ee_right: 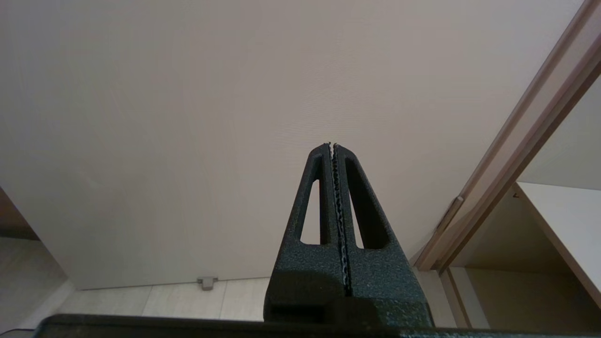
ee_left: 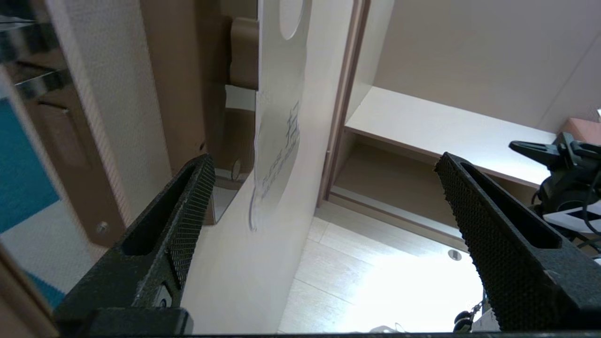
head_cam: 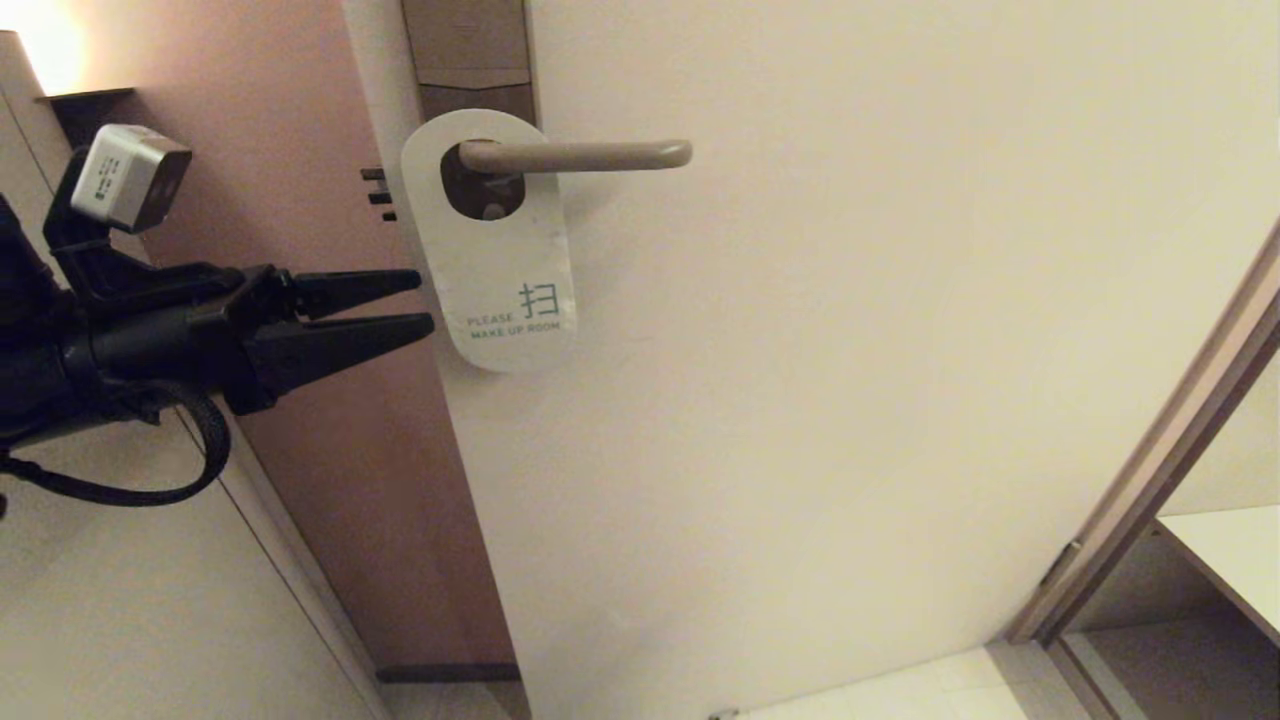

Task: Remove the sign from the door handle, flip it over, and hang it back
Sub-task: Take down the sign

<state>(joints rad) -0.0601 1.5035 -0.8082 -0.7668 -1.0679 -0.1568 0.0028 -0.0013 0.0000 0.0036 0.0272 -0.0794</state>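
The sign [head_cam: 500,260] hangs by its oval hole on the door handle [head_cam: 580,155], white side out, reading "PLEASE MAKE UP ROOM". It hangs slightly tilted against the door. My left gripper [head_cam: 427,300] is just left of the sign's lower half, fingertips close to its edge, open with nothing between the fingers. In the left wrist view the sign [ee_left: 277,117] is seen edge-on ahead of the open left gripper [ee_left: 324,162]. My right gripper [ee_right: 332,145] is shut and empty, low down and facing the bare door, outside the head view.
The pale door [head_cam: 850,350] fills most of the view, with the brown lock plate [head_cam: 470,50] above the handle and small dark latch bolts [head_cam: 378,195] on the door's edge. A door frame [head_cam: 1150,470] and a shelf [head_cam: 1230,550] are at the lower right.
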